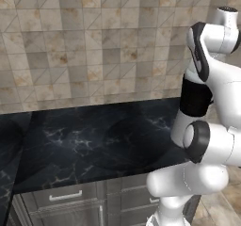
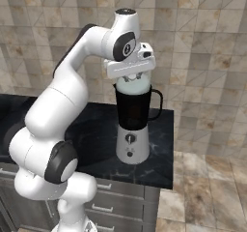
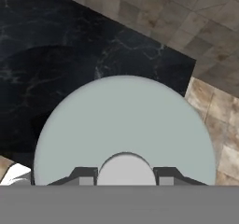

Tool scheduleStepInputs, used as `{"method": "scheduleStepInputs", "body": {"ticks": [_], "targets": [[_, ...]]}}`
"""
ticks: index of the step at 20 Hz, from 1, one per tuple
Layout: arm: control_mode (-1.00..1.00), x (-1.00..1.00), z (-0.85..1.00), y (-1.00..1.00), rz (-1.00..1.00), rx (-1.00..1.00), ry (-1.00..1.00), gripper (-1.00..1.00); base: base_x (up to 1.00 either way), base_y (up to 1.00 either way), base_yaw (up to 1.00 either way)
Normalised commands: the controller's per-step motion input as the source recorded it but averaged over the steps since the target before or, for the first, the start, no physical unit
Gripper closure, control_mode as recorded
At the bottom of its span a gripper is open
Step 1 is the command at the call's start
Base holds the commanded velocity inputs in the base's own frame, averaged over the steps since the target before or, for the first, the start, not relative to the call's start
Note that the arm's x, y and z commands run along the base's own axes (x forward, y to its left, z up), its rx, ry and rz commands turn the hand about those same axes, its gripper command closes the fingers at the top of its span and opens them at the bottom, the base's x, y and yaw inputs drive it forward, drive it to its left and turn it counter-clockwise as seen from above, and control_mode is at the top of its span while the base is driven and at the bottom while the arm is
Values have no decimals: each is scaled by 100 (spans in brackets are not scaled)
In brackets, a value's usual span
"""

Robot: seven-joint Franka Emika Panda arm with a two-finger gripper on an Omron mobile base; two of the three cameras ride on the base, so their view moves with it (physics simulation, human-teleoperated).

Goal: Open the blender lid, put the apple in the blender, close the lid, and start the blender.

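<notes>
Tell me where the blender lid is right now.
In the right base view the blender lid sits atop the dark jar of the blender, directly under the gripper, near the counter's right end.

a rendered home kitchen

the place was a kitchen, drawn by computer rather than filmed. a dark marble-patterned counter [image 1: 94,140] ran along a wall [image 1: 94,41] covered in beige and brown tiles set with diagonal lines. below the counter stood grey cabinet drawers [image 2: 116,202] with pale bar handles [image 1: 65,196]. a blender [image 2: 133,129], with a silver-grey base, a black dial and a dark jar with a side handle, stood on the counter near its right end. beyond the counter's end the floor [image 2: 207,192] was laid with large tan stone tiles. the flat, smooth surfaces and soft edges gave away the rendering.
</notes>
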Motion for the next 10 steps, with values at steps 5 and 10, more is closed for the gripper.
{"method": "scheduleStepInputs", "body": {"ticks": [5, 10], "targets": [[-100, 4, -4, 1, 3, 0, 13, 100, 0, 0, 0], [-100, 0, -3, 0, 1, 0, 9, 100, 0, 0, 0]]}}
